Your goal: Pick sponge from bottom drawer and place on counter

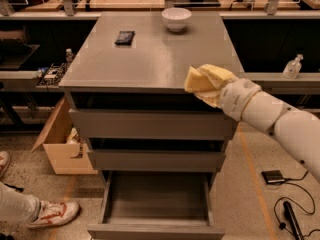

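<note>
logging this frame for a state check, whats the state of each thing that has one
gripper: shut on the sponge, at the counter's front right edge
sponge: gripped, crumpled, not yet released
bottom drawer: pulled open, nothing seen inside
middle drawer: shut
top drawer: shut
white bowl: upright at the counter's back
black packet: lying flat on the counter
cardboard box: flaps open, on the floor

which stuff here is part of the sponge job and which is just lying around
Job: sponge, held by the gripper at the front right edge of the counter; bottom drawer, open and empty.

Lying about: white bowl and black packet on the counter; cardboard box on the floor at left; bottle at right.
</note>
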`<state>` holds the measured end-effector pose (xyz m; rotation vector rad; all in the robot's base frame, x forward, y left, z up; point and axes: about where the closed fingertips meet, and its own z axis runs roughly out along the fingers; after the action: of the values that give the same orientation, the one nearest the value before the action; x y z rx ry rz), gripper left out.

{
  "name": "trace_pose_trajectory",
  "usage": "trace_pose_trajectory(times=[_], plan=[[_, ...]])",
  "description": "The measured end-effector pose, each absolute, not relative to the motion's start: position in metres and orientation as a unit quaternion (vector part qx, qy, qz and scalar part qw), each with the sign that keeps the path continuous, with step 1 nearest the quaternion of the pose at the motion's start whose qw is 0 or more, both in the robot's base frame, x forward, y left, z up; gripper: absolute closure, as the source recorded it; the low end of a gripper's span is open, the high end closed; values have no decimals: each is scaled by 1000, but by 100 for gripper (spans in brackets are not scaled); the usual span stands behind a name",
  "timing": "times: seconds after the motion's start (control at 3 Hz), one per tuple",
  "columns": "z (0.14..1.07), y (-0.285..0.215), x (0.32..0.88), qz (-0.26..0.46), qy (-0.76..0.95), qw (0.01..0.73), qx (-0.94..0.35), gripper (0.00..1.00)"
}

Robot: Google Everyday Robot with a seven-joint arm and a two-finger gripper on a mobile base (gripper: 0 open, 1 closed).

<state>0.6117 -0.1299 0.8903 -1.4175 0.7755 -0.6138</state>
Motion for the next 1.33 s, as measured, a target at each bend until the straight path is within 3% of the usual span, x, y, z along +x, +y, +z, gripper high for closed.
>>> trace_pose_trajectory(times=[0.67, 1.33], plan=[[942, -95, 655, -267, 284, 643, -660, 100], [949, -93, 668, -260, 275, 640, -669, 100]])
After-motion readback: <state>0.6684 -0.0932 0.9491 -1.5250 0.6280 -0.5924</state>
